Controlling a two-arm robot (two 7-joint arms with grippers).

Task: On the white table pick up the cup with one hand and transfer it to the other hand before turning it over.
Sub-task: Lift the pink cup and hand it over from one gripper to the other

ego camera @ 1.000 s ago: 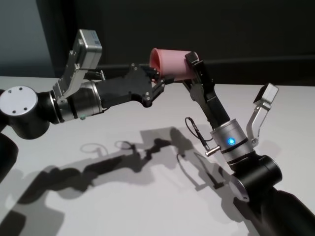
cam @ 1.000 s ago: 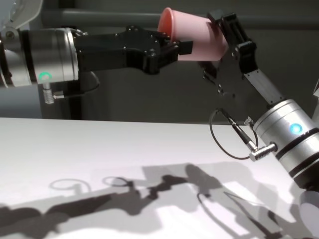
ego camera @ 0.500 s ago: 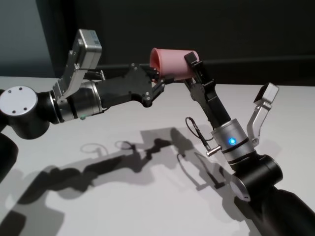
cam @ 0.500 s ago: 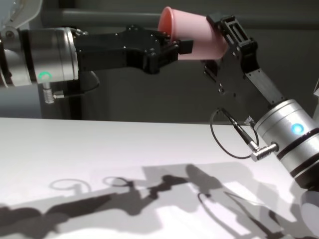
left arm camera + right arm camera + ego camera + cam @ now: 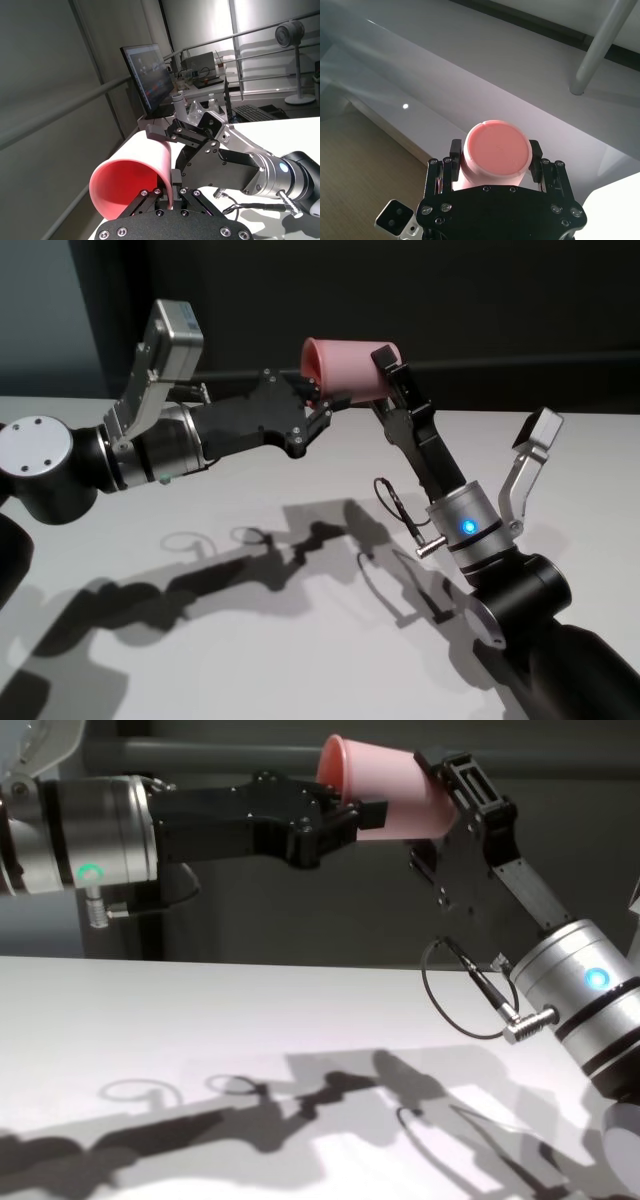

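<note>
Gripping cup [image 5: 345,368], both tools raised.

Pink cup [image 5: 347,370] sideways, held aloft

The right end effector [image 5: 496,156] clamps the pink cup [image 5: 495,152] (flat base toward the camera).

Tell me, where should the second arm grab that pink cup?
Probably near the base. The cup lies sideways in mid-air; the left gripper pinches its rim, the right one grips the narrower closed end. The right gripper comes from that side, fingers flanking the wall.
</note>
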